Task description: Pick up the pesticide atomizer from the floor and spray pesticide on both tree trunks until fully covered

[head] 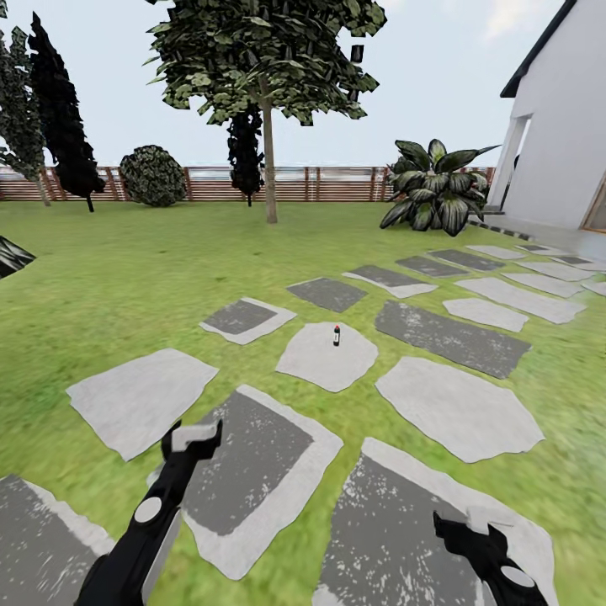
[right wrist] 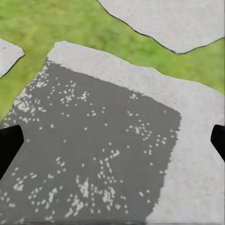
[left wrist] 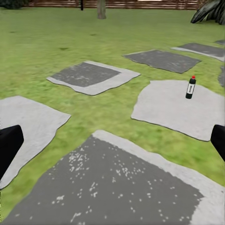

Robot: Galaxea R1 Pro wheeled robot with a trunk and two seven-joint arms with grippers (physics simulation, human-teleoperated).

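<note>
The pesticide atomizer (head: 337,335) is a small dark bottle with a red top, standing upright on a pale stepping stone (head: 324,360) in the lawn. It stands ahead of both arms, well out of reach of the fingers. My left gripper (head: 194,439) hovers open over a grey-centred stone, and the left wrist view shows the atomizer (left wrist: 190,87) beyond its spread fingers (left wrist: 9,146). My right gripper (head: 459,528) is open above another dark stone (right wrist: 93,150), with nothing between its fingers (right wrist: 218,140). One tree (head: 270,160) with a pale straight trunk stands at the far side of the lawn.
Flat stepping stones (head: 459,408) run across the grass toward a white house (head: 555,126) at the right. A slatted wooden fence (head: 337,183) closes the back. A broad-leaved plant (head: 433,189), a round bush (head: 152,175) and dark conifers (head: 63,118) line it.
</note>
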